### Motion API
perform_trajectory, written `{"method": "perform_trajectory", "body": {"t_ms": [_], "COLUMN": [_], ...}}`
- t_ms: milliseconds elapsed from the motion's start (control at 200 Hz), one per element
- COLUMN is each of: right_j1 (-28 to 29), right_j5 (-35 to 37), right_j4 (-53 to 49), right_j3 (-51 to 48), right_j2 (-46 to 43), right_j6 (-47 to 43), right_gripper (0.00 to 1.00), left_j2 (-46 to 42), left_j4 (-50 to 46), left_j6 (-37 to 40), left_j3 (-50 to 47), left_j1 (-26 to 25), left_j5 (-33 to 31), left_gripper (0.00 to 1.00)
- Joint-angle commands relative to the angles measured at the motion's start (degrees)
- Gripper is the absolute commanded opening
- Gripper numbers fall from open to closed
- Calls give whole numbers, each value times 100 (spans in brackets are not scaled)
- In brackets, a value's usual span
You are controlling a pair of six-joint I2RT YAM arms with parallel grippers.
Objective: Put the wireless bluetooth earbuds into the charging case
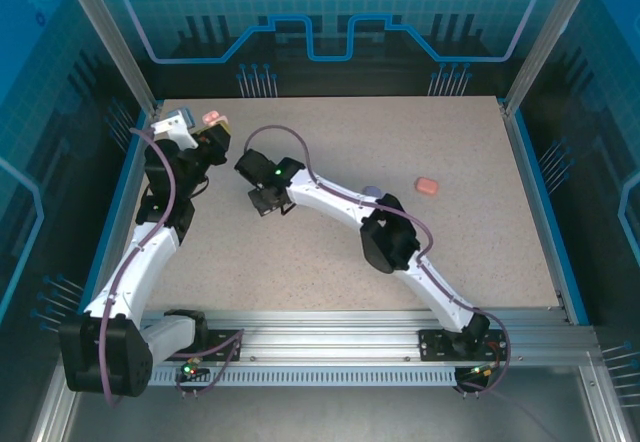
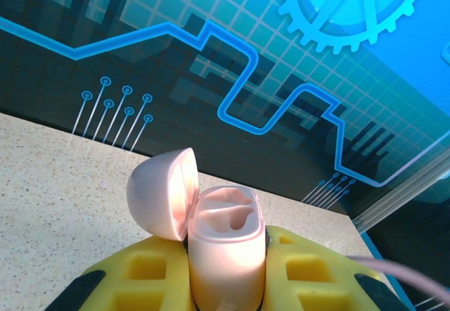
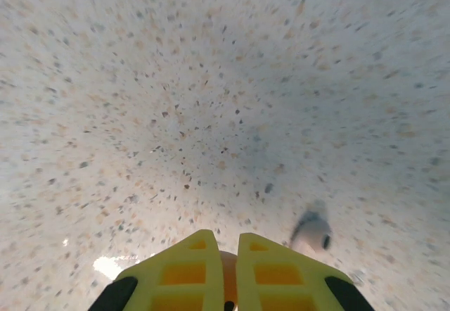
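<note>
Jaws first: nearest the arm bases, about the middle of the surface point(image 1: 330, 132), the right jaws were pinched almost together on a coral-red earbud point(image 3: 228, 277), only a sliver of it showing between the yellow pads point(image 3: 186, 272). Just beside them a pale pink earbud point(image 3: 313, 228) lay loose on the speckled, glossy top. Toward the right edge sat a coral-red case point(image 1: 428, 184), rounded like a pebble. At the far left corner the left jaws were closed on the body of the pink case point(image 2: 225, 244), held upright with its domed lid point(image 2: 160, 193) flipped back and two moulded wells showing, both seemingly vacant. We judged the buds feather-light, hard and glossy, so apt to twist or squirt from a pinch. They seemed best taken across the bulbous head, leaving the stem free to drop into a well. The pink case looked a stiff, smooth shell, best gripped by its body, never the lid.
</note>
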Motion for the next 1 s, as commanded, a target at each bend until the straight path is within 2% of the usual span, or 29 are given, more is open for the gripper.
{"method": "perform_trajectory", "body": {"t_ms": [0,230,480,735,996], "right_j1": [-95,-351,-678,-956,-1057], "right_j5": [193,409,667,821,792], "right_j4": [296,705,998,1074,1289], "right_j3": [-337,-1376,-2362,-2717,-2882], "right_j2": [-662,-1862,-3237,-4366,-5111], "right_j6": [31,-83,-319,-635,-880], "right_gripper": [7,7,7,7,7], "left_j2": [-52,72,287,692,1192], "left_j4": [342,949,2146,2876,3810], "left_j6": [-73,-130,386,943,1688], "left_j3": [-110,-333,-799,-890,-963], "left_j1": [65,-11,-619,-1277,-1871], "left_j5": [308,977,1578,1765,1554], "left_gripper": [0,0,0,0,0]}}
